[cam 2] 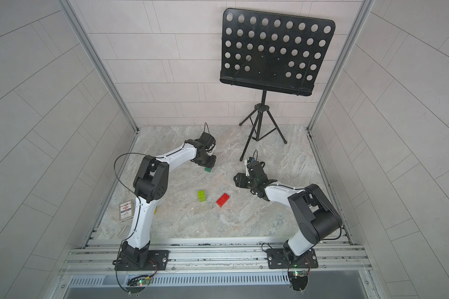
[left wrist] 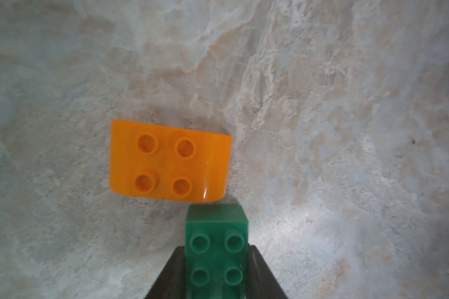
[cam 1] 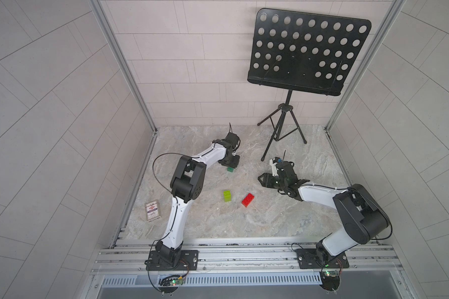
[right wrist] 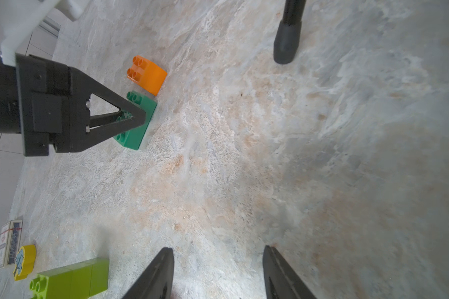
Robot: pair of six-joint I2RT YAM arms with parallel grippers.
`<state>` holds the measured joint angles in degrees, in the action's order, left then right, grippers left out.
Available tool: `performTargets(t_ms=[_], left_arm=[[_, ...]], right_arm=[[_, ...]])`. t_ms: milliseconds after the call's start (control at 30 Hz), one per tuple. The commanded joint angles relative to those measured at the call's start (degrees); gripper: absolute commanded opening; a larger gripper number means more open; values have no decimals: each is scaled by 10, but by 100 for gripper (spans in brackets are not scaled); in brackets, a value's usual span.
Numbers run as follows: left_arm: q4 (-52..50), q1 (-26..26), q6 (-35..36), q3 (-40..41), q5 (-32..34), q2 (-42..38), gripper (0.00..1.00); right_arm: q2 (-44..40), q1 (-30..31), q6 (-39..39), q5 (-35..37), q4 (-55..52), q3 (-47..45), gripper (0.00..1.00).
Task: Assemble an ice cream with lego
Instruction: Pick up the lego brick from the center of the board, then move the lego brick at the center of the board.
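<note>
Dark green lego brick (left wrist: 217,220) on table (cam 1: 270,220), well behind lime-green stack (cam 1: 227,196), clamped in closed left gripper (right wrist: 136,117). Orange brick (left wrist: 169,161) just beside it. Red brick (cam 1: 247,199) near stack's right, bare tabletop around both. Right gripper (right wrist: 218,248) jaws apart, empty, over open tabletop.

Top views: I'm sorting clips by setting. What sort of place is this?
Likely a lab robot cell, not a home: the left arm and right arm are bolted to an aluminium rail, framed panel walls box in the marble-look tabletop, and a music stand stands on it.
</note>
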<state>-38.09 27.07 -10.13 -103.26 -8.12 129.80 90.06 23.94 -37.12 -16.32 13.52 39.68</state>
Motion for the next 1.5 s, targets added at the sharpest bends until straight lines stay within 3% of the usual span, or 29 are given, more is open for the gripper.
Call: performTargets(t_ms=[0, 100, 267, 400, 567, 633, 733, 800, 933, 1033, 1133, 1333, 1467], left_arm=[[-23, 7, -73, -3, 16, -41, 4], [-52, 15, -142, 10, 30, -87, 0], [-84, 17, -216, 79, 28, -199, 0], [-118, 17, -254, 157, 0, -300, 0], [-167, 16, -250, 253, -17, -398, 0], [-179, 14, -237, 281, -5, -433, 0], [-183, 3, -226, 331, 34, -485, 0], [-181, -10, -208, 357, 48, -514, 0], [-176, -22, -192, 401, 79, -564, 0], [-164, -22, -198, 432, 124, -602, 0], [-160, -25, -208, 457, 163, -631, 0], [-130, -31, -223, 500, 188, -677, 0], [-135, -34, -226, 499, 197, -688, 0]], right_arm=[[7, -2, 1, -7, -1, 12, 57], [7, -1, 4, -21, 4, 13, 53], [24, 16, 27, -98, 3, 37, 35], [47, 57, 71, -126, -73, 91, 21], [58, 93, 95, -146, -121, 126, 17], [64, 99, 103, -163, -121, 130, 23], [53, 110, 135, -164, -118, 124, 47], [32, 134, 171, -149, -111, 114, 58], [10, 212, 241, -12, -203, 154, 76], [28, 256, 236, 89, -302, 217, 86], [51, 296, 187, 200, -387, 278, 92], [138, 316, 56, 271, -557, 408, 95], [188, 326, 37, 281, -601, 458, 91]])
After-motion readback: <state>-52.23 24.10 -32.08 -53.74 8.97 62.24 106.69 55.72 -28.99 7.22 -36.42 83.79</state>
